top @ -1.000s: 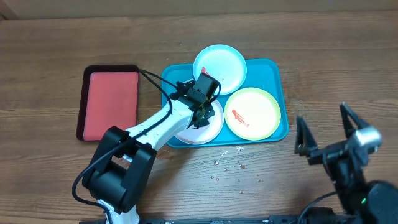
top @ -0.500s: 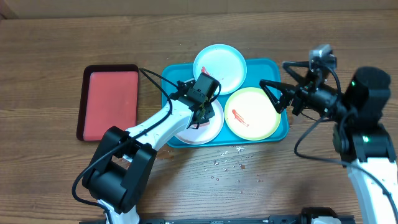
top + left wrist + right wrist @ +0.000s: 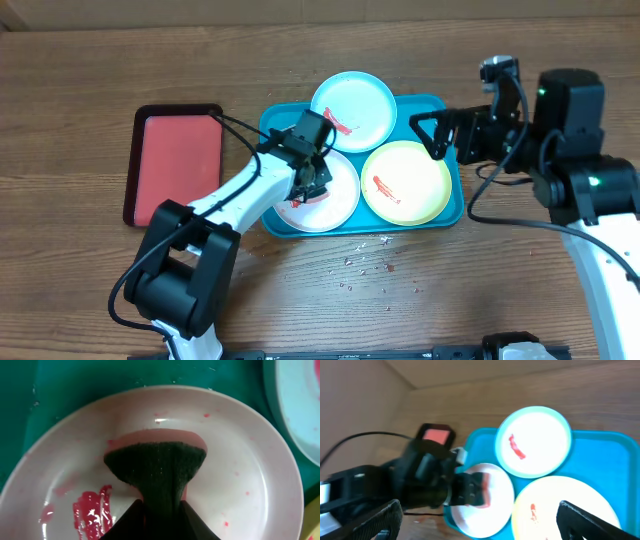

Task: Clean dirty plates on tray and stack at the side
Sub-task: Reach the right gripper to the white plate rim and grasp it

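Three plates lie on the teal tray (image 3: 445, 110): a light blue plate (image 3: 352, 105) at the back, a yellow-green plate (image 3: 405, 182) at the right, and a white-pinkish plate (image 3: 335, 200) at the front left, each with red sauce. My left gripper (image 3: 312, 180) is shut on a dark green scrub pad (image 3: 157, 467) that presses on the white-pinkish plate (image 3: 240, 465), beside a red smear (image 3: 92, 512). My right gripper (image 3: 432, 135) is open and empty above the tray's right side. The right wrist view shows the three plates (image 3: 535, 442) from above.
A smaller dark-rimmed red tray (image 3: 178, 160) lies left of the teal tray. Small crumbs (image 3: 370, 262) are scattered on the wooden table in front of the teal tray. The left arm's cable (image 3: 240, 130) runs over the teal tray's left edge.
My right arm has swung up from the front right and its open gripper now hovers over the tray's right side. My left gripper has shifted slightly left on the white-pinkish plate.
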`<state>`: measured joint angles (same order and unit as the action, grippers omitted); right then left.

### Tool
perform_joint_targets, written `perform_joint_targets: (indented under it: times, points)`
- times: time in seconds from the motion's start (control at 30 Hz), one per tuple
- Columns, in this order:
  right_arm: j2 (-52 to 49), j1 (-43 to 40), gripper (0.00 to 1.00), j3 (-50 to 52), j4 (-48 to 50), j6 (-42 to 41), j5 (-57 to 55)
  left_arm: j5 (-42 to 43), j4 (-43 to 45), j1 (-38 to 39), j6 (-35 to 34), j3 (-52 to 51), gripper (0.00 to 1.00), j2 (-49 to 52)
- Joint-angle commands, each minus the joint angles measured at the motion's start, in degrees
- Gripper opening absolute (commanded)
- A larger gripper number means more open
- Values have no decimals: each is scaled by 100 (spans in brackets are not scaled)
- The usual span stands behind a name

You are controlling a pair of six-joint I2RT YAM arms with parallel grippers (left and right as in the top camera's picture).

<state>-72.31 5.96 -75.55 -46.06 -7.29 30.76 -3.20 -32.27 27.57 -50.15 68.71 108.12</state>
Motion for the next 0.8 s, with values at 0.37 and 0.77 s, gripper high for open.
perform_joint_targets:
  times: [0.37, 0.77]
  points:
    - [-1613, 966, 57, -136, 748, -678, -957, 133, -96, -57, 90, 17, 25, -168]
    - [-3021, 1475, 44, -136, 1331, -1086, -1644, 129, -138, -57, 87, 13, 26, -166]
